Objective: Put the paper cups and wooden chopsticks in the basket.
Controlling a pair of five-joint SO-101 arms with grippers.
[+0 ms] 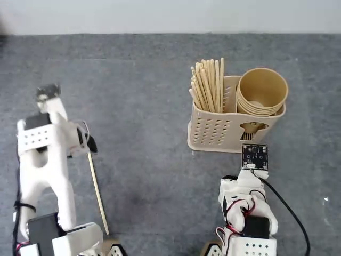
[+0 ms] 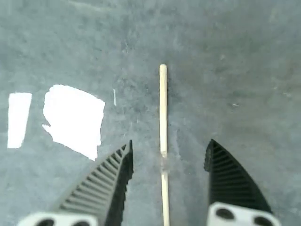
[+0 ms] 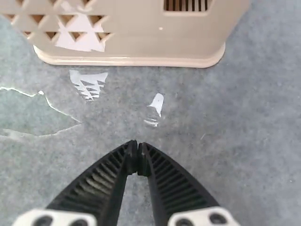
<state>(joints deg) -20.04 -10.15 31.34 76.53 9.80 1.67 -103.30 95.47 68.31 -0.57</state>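
Observation:
A single wooden chopstick (image 1: pixel 98 192) lies flat on the grey carpet beside the left arm (image 1: pixel 45 160). In the left wrist view the same chopstick (image 2: pixel 162 108) runs lengthwise between the spread fingers of my left gripper (image 2: pixel 169 147), which is open just above it and touches nothing. The beige basket (image 1: pixel 213 133) stands at the right middle, with a bundle of chopsticks (image 1: pixel 208 85) upright in its left compartment and stacked paper cups (image 1: pixel 262 92) in its right one. My right gripper (image 3: pixel 137 149) is shut and empty, low over the carpet a short way in front of the basket wall (image 3: pixel 141 42).
The right arm (image 1: pixel 248 200) stands at the near edge, its wrist camera close to the basket's front. Bright patches of light (image 2: pixel 73 120) lie on the carpet near the left gripper. Open carpet stretches between the two arms and behind the basket.

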